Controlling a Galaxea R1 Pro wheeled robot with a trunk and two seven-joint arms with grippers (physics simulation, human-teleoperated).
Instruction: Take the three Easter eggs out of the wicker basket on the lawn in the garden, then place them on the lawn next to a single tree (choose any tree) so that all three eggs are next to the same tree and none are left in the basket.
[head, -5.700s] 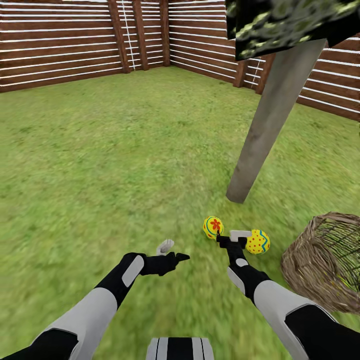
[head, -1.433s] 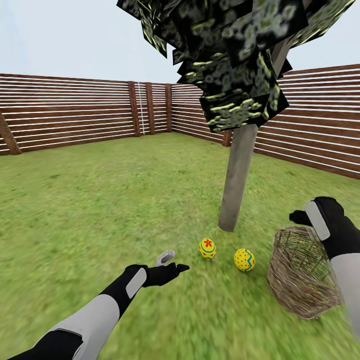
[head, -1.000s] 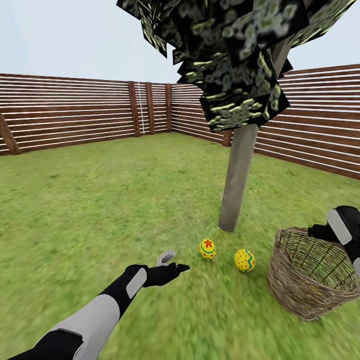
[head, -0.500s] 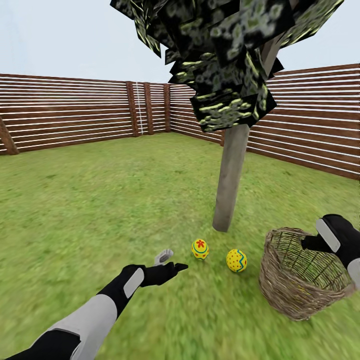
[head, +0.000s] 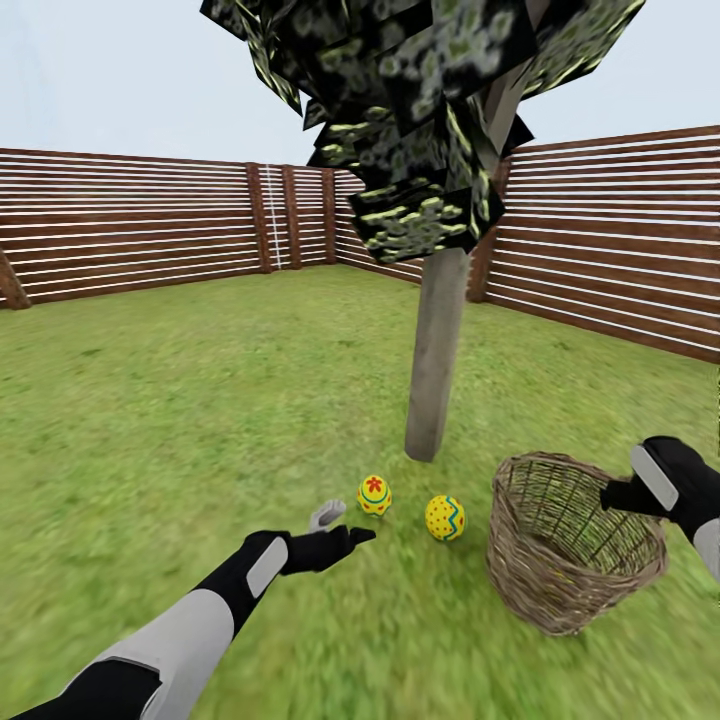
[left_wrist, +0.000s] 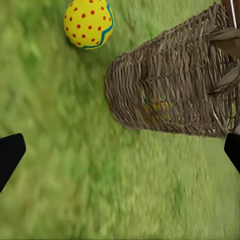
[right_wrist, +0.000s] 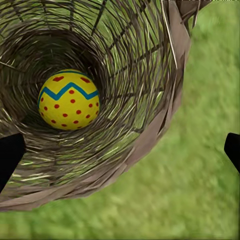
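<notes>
While the right gripper (head: 612, 492) hovers over the wicker basket (head: 560, 590) at the lower right of the head view, jaws spread wide and holding nothing, one Easter egg (right_wrist: 69, 99) sits deep at the bottom of the weave, and that depth is the danger: a reach down the narrow well could catch a fingertip on the rim, tip the light basket, or nudge the round egg aside so the fingers close on air. The basket stands upright, but any push on its wall may tip it onto the grass. Two eggs are already out, the red-flower egg (head: 374, 494) and the dotted egg (head: 445, 517), lying apart from each other on the lawn (head: 200, 400) just below the foot of the tree (head: 436, 360) at centre frame. The left gripper (head: 345, 525) hangs low near the flower egg, open too and empty. Underfoot is flat, mottled green turf, soft-looking, with little to stop a rolling egg. A brown slatted fence (head: 130, 220) rings the garden across the upper frame under pale sky.
</notes>
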